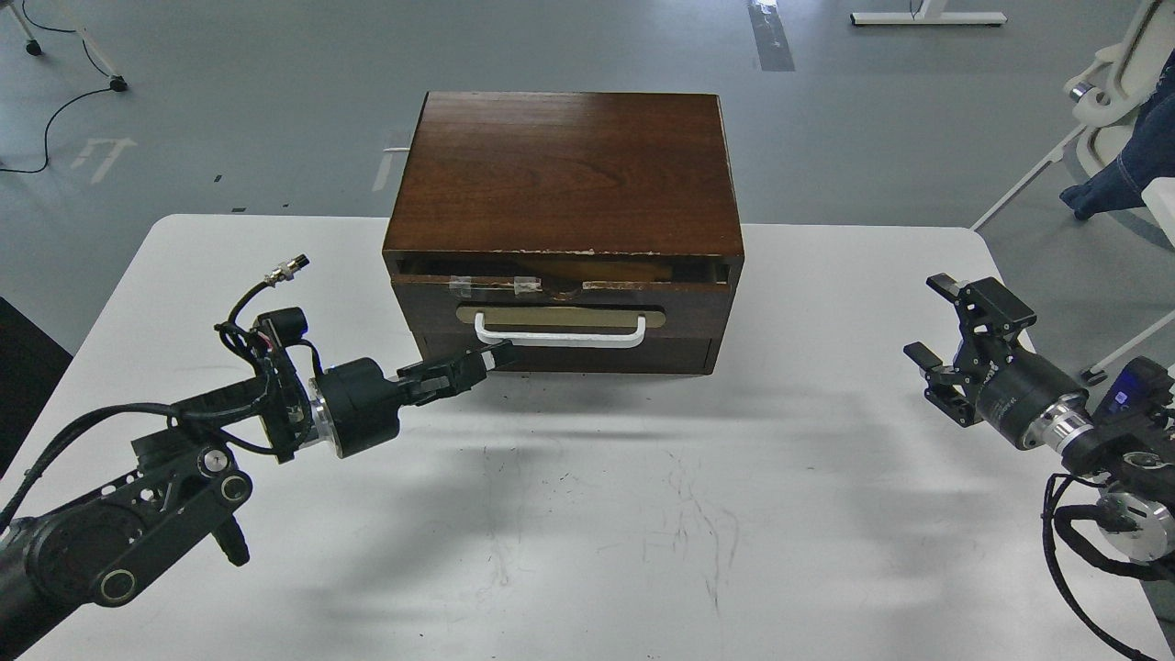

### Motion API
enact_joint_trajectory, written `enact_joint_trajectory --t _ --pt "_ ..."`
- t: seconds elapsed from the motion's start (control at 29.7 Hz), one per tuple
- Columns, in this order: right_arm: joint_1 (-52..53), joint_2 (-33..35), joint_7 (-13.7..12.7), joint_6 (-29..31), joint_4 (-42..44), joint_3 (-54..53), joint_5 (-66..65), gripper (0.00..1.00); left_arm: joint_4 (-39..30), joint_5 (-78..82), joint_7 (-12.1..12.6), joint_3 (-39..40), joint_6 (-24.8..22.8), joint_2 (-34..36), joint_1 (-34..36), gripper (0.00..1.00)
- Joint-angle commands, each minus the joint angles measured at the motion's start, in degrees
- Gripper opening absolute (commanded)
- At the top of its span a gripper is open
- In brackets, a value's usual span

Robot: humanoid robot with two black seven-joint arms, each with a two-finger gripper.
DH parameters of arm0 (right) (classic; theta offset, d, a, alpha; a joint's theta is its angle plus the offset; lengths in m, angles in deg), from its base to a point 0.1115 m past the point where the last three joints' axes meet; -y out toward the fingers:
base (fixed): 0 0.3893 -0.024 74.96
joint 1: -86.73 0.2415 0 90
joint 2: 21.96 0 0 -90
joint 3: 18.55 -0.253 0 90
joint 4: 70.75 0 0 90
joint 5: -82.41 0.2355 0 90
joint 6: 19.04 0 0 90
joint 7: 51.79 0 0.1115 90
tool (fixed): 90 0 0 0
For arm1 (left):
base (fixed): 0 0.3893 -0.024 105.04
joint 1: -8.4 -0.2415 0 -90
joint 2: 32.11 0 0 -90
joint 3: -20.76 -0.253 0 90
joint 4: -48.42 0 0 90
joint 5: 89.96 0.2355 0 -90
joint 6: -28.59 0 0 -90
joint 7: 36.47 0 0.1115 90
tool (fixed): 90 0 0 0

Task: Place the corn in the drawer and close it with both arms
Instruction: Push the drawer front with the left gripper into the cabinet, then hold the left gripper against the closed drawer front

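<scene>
Cabinet: small dark brown wooden box [565, 170] sitting at the far middle of the white tabletop [587, 514], front facing the camera.

Drawer: the drawer [565, 308] looks almost shut — only a thin gap shows along its chipped, taped top edge, with a sliver of pale wood behind it. White bar handle [560, 332] on a tan oval plate runs across the front.

Corn: can't spot it anywhere on the tabletop, and the gap in the drawer is too narrow to say what's inside.

Left gripper: the left gripper [491, 356] reaches in from the left, fingers drawn together into a narrow point, the tip right at the left end of the handle. Looks like touching, but I can't tell if it's actually pinching the bar or just pressed against the front.

Right gripper: the right gripper [938, 321] hangs off near the right edge of the tabletop, well apart from the cabinet — fingers spread wide, nothing between them.

Tabletop: scuffed with dark scratch marks in the middle.

Background: grey floor, a cable at upper left, a white chair at upper right.
</scene>
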Motion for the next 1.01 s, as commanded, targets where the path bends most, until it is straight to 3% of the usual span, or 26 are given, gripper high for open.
enact_joint_trajectory --t 0.0,0.61,0.91,0.94,0.98 --pt "-0.1 -0.1 0.0 0.0 0.0 0.0 0.0 1.0 1.5 0.0 -0.1 -0.1 0.3 -0.6 0.6 0.0" --pt "-0.4 0.0 0.0 0.1 -0.1 0.0 0.0 1.0 2.8 -0.1 -0.3 -0.6 0.9 -1.5 1.2 0.0" --pt "-0.4 -0.1 0.0 -0.3 -0.2 -0.7 0.0 1.0 -4.5 -10.7 -1.0 -2.4 -5.2 3.9 -2.0 0.0" --pt "-0.4 -0.1 0.0 -0.4 -0.1 -1.0 0.0 1.0 -5.7 -12.6 -1.0 -2.4 -5.6 4.9 -2.4 0.24" --pt "-0.3 -0.4 0.0 -0.4 -0.1 -1.2 0.0 1.0 -7.0 -15.4 -1.0 -2.3 -5.6 5.8 -2.5 0.7"
